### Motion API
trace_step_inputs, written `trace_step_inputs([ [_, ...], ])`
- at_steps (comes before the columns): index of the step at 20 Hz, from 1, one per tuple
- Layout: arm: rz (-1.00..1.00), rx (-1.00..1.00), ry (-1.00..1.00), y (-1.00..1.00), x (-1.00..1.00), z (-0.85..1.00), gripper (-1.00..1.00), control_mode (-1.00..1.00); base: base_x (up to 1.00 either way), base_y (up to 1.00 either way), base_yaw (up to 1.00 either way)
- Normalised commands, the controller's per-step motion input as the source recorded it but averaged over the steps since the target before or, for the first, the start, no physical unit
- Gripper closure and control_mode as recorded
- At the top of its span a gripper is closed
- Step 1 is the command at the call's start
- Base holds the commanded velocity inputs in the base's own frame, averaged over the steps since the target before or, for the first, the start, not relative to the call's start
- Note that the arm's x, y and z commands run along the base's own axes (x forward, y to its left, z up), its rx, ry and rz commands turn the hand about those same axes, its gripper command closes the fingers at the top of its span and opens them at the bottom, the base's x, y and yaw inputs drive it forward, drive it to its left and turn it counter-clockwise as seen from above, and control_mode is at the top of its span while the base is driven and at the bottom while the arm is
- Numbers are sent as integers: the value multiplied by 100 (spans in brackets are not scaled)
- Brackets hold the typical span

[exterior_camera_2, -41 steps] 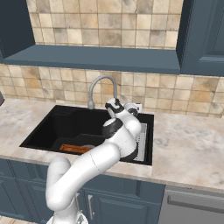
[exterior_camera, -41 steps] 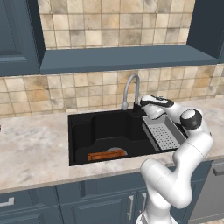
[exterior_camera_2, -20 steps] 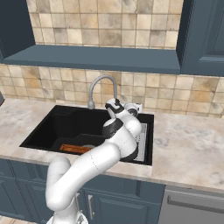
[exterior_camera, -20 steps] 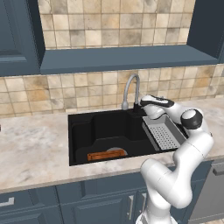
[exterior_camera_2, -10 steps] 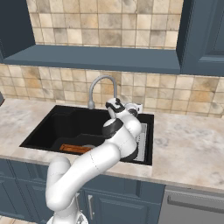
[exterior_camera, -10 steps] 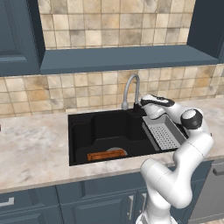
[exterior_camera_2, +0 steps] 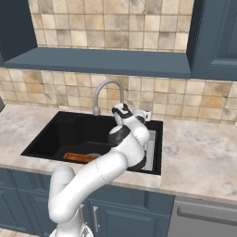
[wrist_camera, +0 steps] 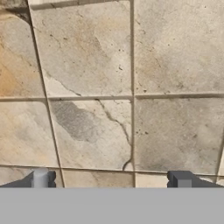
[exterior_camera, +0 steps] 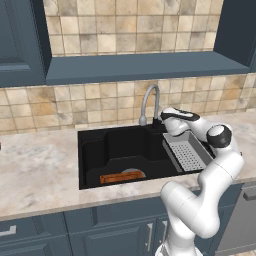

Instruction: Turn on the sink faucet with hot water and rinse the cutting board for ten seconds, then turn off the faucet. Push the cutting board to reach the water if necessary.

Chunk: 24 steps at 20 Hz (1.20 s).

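Note:
The sink faucet (exterior_camera: 150, 100) arches its grey gooseneck over the back of the black sink (exterior_camera: 95, 150); no water falls from its spout. My gripper (exterior_camera: 161, 116) hovers right beside the faucet's dark base, at its right side, and faces the tiled wall. In the hand view my gripper (wrist_camera: 110, 179) is open, its fingertips (wrist_camera: 40, 178) far apart with only wall tiles between them. The cutting board (exterior_camera: 121, 177) lies flat on the basin floor at the front, left of the spout. From the right I see the faucet (exterior_camera_2: 107, 89), the gripper (exterior_camera_2: 121, 111) and the board (exterior_camera_2: 79, 157).
A grey perforated drainer tray (exterior_camera: 187, 152) fills the right part of the sink, under my forearm. Marble counter (exterior_camera: 35, 165) runs on both sides. The tiled backsplash (exterior_camera: 100, 102) and a blue sill (exterior_camera: 135, 65) stand close behind the faucet.

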Motion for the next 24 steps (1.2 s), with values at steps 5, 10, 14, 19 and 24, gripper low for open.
trace_step_inputs([
  [5, 0, 0, 0, -74, -20, -18, -100, -100, 0, 0, 0],
  [10, 0, 0, 0, -59, -16, -23, -100, -100, 0, 0, 0],
  [14, 0, 0, 0, -54, -15, -22, -100, -100, 0, 0, 0],
  [19, 0, 0, 0, -53, -15, -21, -100, -100, 0, 0, 0],
  [24, 0, 0, 0, -59, -16, -23, -100, -100, 0, 0, 0],
])
